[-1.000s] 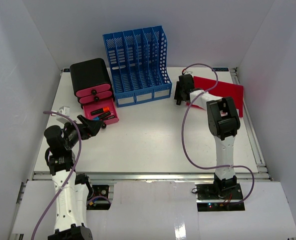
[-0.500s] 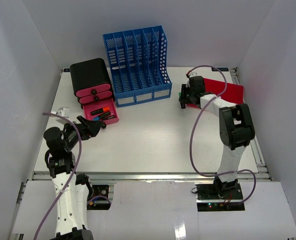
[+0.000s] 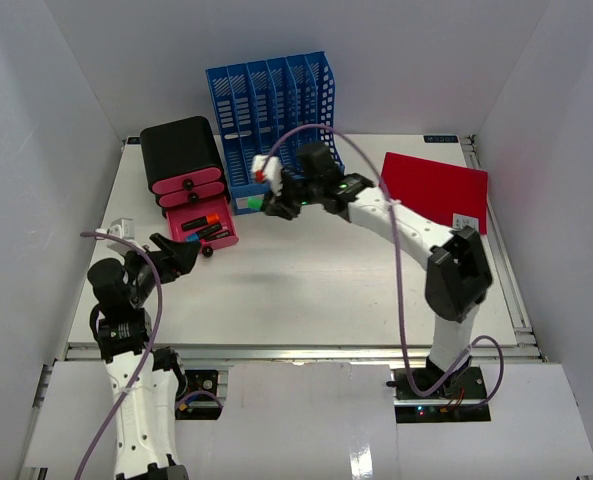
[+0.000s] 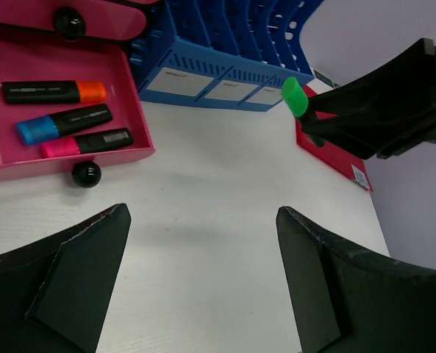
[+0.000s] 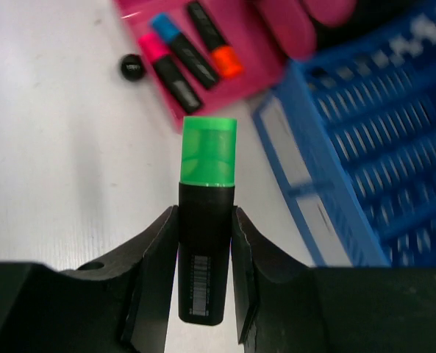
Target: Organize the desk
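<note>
Firmly, right tool point(image 5: 205, 222) clamps green-capped highlighter point(image 5: 209, 158) — left tool point(image 4: 203, 217) gapes wide.

The top camera looks down on the whole desk point(image 3: 306, 290) from high above its near edge, and both wrist cameras see the pink drawer point(image 4: 128, 101).

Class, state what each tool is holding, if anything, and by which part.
The right tool grips a green-capped highlighter by its black barrel. The left tool is open, holding nothing.
</note>
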`<action>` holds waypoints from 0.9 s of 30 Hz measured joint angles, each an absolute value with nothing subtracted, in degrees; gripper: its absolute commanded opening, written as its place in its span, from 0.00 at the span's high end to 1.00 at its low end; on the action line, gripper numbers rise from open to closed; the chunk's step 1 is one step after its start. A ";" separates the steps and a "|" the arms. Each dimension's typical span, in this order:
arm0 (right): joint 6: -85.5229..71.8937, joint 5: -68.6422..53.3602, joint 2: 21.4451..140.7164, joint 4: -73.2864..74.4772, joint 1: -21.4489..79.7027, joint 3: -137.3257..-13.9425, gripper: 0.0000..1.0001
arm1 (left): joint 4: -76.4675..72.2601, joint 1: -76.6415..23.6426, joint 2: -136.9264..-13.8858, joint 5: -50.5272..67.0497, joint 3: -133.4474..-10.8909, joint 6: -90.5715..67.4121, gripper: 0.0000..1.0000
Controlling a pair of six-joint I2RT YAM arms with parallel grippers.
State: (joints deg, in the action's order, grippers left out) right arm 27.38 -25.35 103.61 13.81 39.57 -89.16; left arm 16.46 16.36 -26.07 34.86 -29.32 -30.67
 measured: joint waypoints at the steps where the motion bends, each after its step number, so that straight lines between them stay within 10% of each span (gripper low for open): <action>1: 30.40 -25.26 106.16 14.86 42.35 -92.66 0.92 | 17.39 16.36 -25.99 33.66 -29.50 -30.65 0.08; 16: 43.70 -11.12 140.50 6.94 57.66 -124.81 0.88 | 27.12 16.36 -24.86 21.63 -33.87 -30.30 0.08; 20: 44.04 -7.06 144.56 0.30 57.71 -124.86 0.73 | 28.43 16.36 -24.86 19.78 -33.92 -30.38 0.08; 27: 46.19 -2.22 147.31 -9.83 57.74 -124.88 0.18 | 30.20 16.32 -24.90 17.41 -34.62 -30.48 0.09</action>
State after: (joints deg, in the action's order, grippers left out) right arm 46.19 -2.22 147.31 -9.83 57.74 -124.88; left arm 30.20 16.32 -24.90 17.41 -34.62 -30.48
